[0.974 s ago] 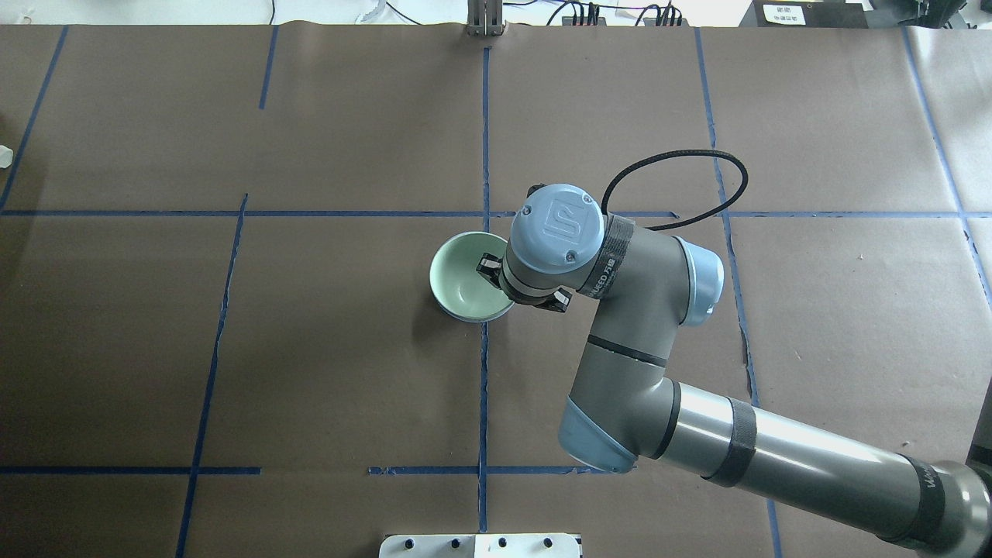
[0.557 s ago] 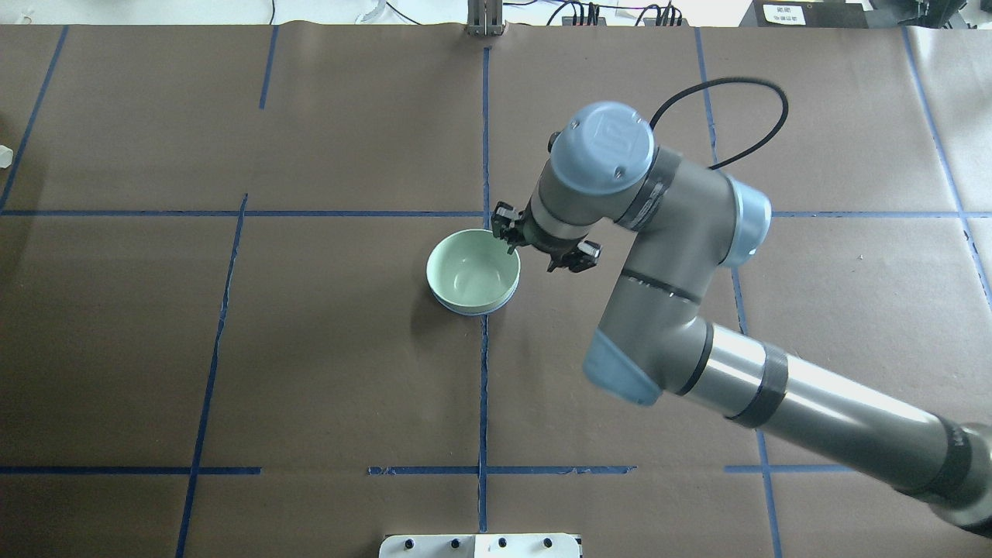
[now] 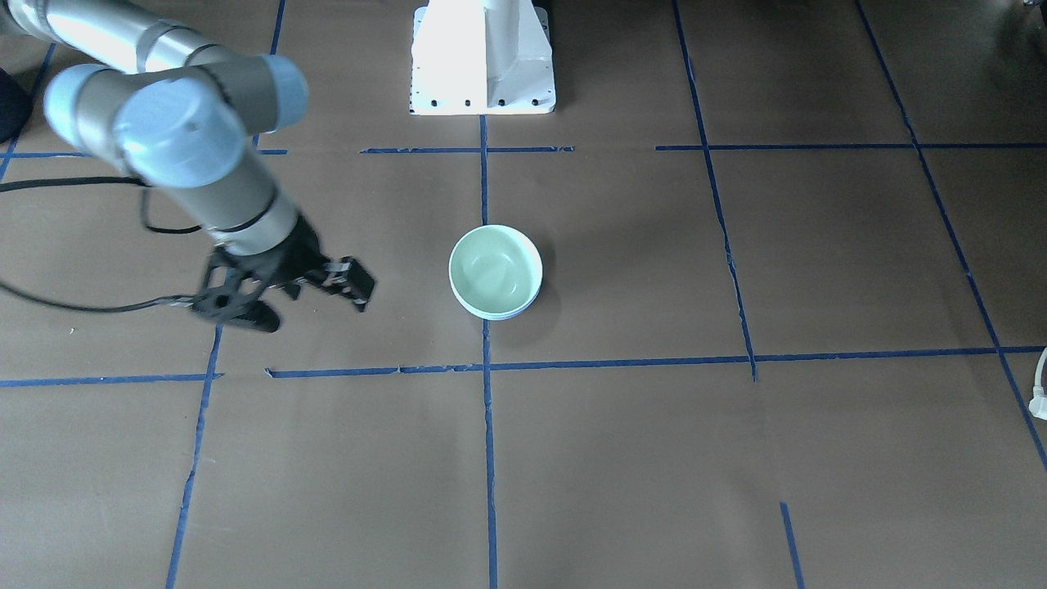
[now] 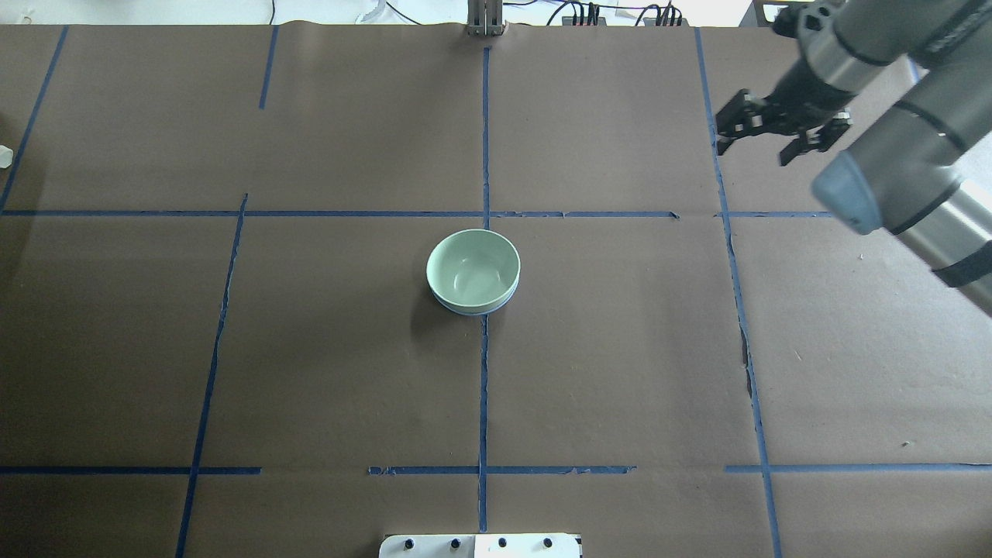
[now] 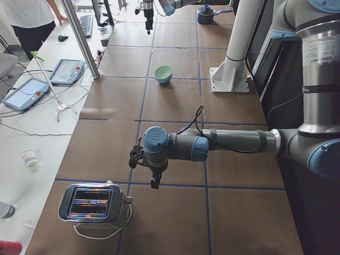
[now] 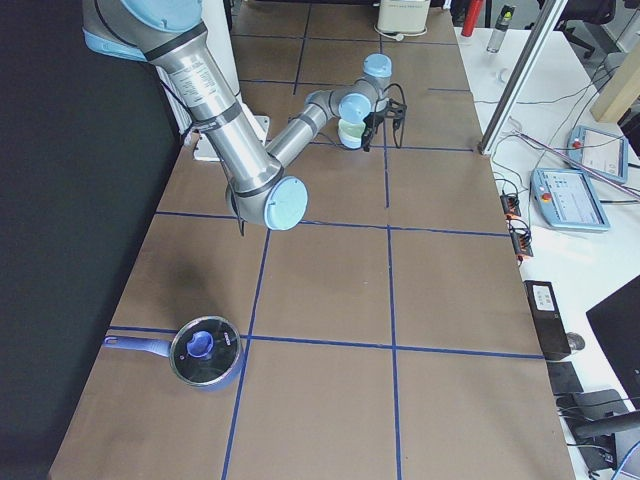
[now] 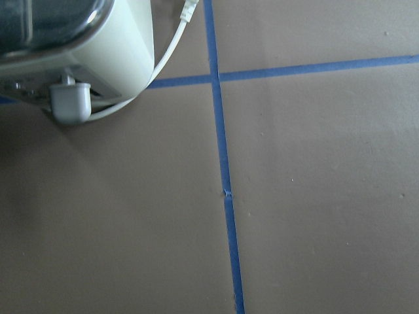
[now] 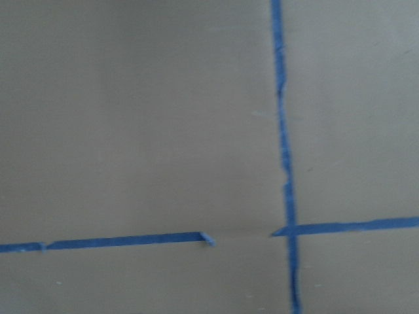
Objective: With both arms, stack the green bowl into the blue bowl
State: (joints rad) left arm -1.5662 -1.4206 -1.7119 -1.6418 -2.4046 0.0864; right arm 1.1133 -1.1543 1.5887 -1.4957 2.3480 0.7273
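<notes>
The green bowl (image 4: pixel 473 267) sits upright at the table's centre, nested inside the blue bowl (image 4: pixel 465 311), of which only a thin rim shows below it. The stack also shows in the front-facing view (image 3: pixel 495 270) and far off in the exterior left view (image 5: pixel 163 73). My right gripper (image 4: pixel 771 139) is open and empty, raised over the far right of the table, well away from the bowls; it also shows in the front-facing view (image 3: pixel 298 303). My left gripper (image 5: pixel 154 172) hangs over the left end of the table near a toaster; it is open.
A chrome toaster (image 5: pixel 93 204) with a white cord stands at the table's left end, close under the left wrist camera (image 7: pixel 65 52). A blue pot with a glass lid (image 6: pixel 205 350) sits at the right end. The white pedestal base (image 3: pixel 483 57) stands at the near edge.
The right gripper let go of the green bowl's rim, lifted, and swung away to the far right. The green bowl stays settled in the blue one.
</notes>
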